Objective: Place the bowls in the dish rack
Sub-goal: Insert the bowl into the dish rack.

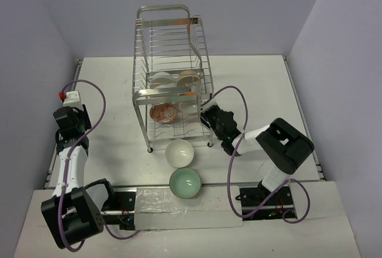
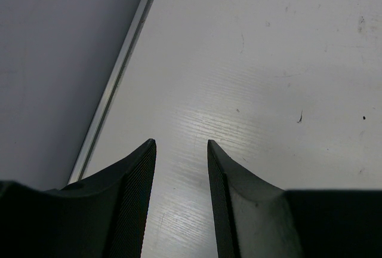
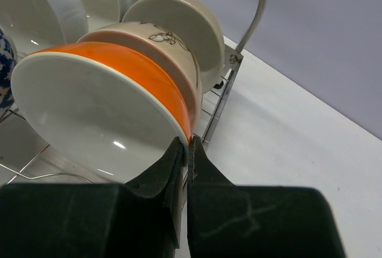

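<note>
Orange bowl (image 3: 119, 91): glazed ceramic, rigid, slick, likely chips on wire. Stands on edge in dish rack (image 1: 170, 93), touching cream bowl (image 3: 149, 34). Right claw (image 3: 186, 150) clenched on its rim, the sensible hold. Left claw (image 2: 181, 144) released above worktop (image 2: 268, 91). Mint bowl (image 1: 185, 183) not yet loaded.

bright, even overhead light fills all three views; shadows are soft and faint. a small glare spot sits inside the orange bowl (image 3: 101, 114), and the table (image 2: 250, 61) carries a pale sheen in the left wrist view. focus is mostly sharp.
</note>
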### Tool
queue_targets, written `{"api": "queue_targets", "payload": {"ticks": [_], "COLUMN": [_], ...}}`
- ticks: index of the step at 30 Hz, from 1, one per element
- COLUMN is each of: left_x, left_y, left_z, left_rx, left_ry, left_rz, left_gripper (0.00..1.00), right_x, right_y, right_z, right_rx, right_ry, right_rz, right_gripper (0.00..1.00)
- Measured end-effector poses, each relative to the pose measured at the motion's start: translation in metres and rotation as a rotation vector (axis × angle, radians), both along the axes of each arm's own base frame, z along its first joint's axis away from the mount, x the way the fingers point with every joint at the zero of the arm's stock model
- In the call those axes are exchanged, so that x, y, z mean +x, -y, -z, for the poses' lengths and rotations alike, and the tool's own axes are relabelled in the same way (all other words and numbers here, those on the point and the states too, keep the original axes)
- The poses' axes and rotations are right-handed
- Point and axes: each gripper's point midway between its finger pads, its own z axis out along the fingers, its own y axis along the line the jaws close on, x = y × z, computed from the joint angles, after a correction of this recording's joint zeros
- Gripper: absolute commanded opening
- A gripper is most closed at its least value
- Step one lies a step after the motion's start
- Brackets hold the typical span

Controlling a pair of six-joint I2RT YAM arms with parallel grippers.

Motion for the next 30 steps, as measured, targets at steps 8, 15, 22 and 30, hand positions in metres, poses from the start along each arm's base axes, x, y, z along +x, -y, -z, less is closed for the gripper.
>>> {"api": "queue_targets", "payload": {"ticks": [8,15,22,30], "left_x": [0.000,0.000,0.000,0.000], "left_y": [0.000,0.000,0.000,0.000], "left_z": [0.000,0.000,0.002,0.002], "left_rx": [0.000,-0.001,-0.002,-0.002], "left_ry": [0.000,-0.001,-0.006,-0.006], "left_rz": [0.000,0.001,0.000,0.000], "left_gripper": [0.45,0.45,0.44,0.44], "right_x": [-0.004,-0.005,-0.006,-0.008], "right_y": [-0.007,-0.007,-0.010,-0.012], "right_z": [0.004,0.004,0.005,0.010], "right_rx": [-0.035,-0.047,-0.051,-0.062], "right_ry": [0.008,0.014,0.010,-0.004], "right_rz": [-0.016,-0.020,-0.035,-0.050], "right_gripper": [0.00,0.00,0.00,0.00]}}
